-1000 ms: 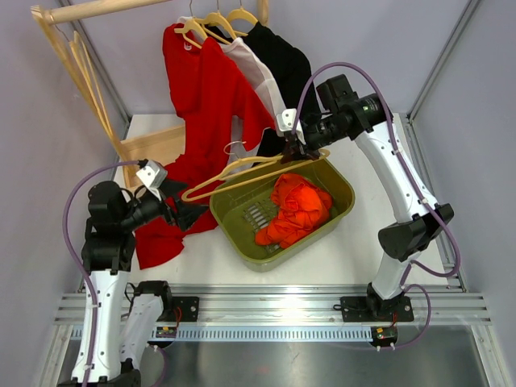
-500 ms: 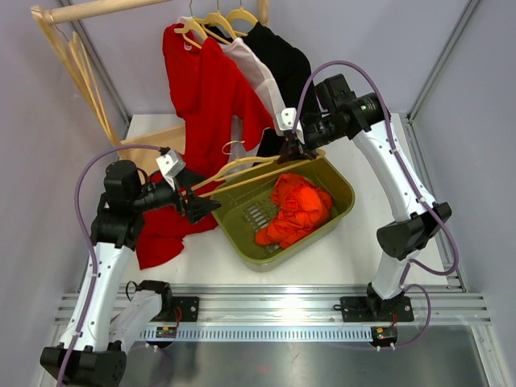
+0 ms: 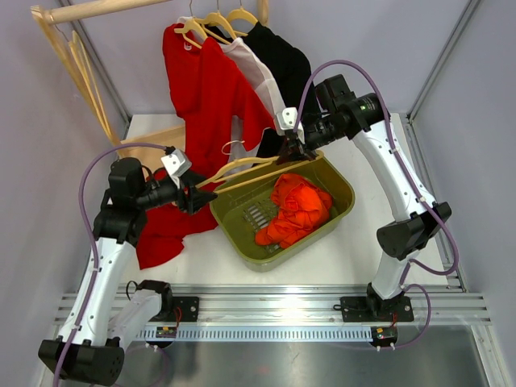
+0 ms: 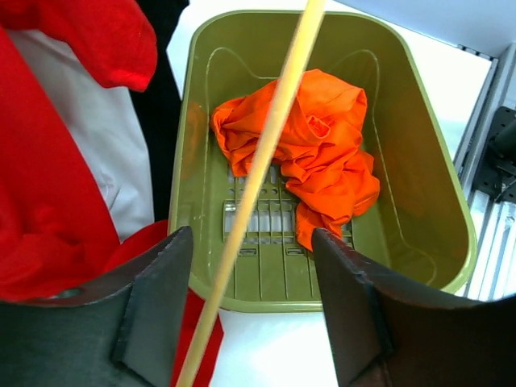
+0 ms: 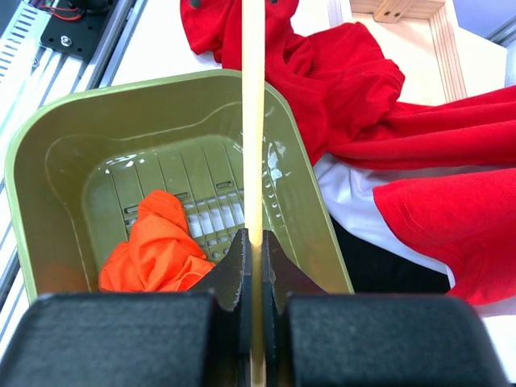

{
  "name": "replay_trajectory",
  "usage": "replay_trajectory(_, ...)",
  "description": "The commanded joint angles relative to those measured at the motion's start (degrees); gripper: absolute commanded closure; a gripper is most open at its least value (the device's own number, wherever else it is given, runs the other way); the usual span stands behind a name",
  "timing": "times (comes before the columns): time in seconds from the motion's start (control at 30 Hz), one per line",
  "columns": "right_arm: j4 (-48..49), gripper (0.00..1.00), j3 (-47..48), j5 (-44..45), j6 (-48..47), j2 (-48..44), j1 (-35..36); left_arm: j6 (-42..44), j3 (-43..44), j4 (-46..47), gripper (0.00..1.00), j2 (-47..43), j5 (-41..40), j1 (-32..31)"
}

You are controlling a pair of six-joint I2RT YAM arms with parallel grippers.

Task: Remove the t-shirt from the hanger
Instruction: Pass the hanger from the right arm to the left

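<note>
Centre hanger (image 4: 255, 177) in half-open left gripper (image 4: 251, 266), basket's (image 4: 411, 193) 9 o'clock, then close; brace with right gripper (image 5: 252, 242) clamped on it.

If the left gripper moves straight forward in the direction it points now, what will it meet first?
Probably the wooden hanger, whose bar runs between the fingers of the open left gripper. Beyond it comes the near wall of the olive bin, though depth is hard to judge here.
</note>
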Motion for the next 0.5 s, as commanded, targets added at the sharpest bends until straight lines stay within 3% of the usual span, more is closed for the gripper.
replay_trajectory(0.0, -15.72, 1.00, -0.10, -3.40, -0.11, -2.49, 0.70, 1.75, 0.69, 1.42, 0.42, 0.14, -1.09, -0.23)
replay_trajectory(0.13, -15.80, 1.00, -0.18, -3.23, -0.11, -2.23, 0.70, 1.57, 0.43, 1.42, 0.65, -0.13, 0.85, -0.23)
replay_trajectory(0.27, -15.63, 1.00, 0.08, -3.40, 0.24, -1.27, 0.61, 0.78, -0.45, 2.12, 0.97, -1.18, 1.82, -0.23)
replay_trajectory(0.47, -15.72, 1.00, 0.78, -4.46, 1.29, -0.21, 0.61, -0.88, -1.33, 1.42, 1.00, -3.02, 4.36, -0.31)
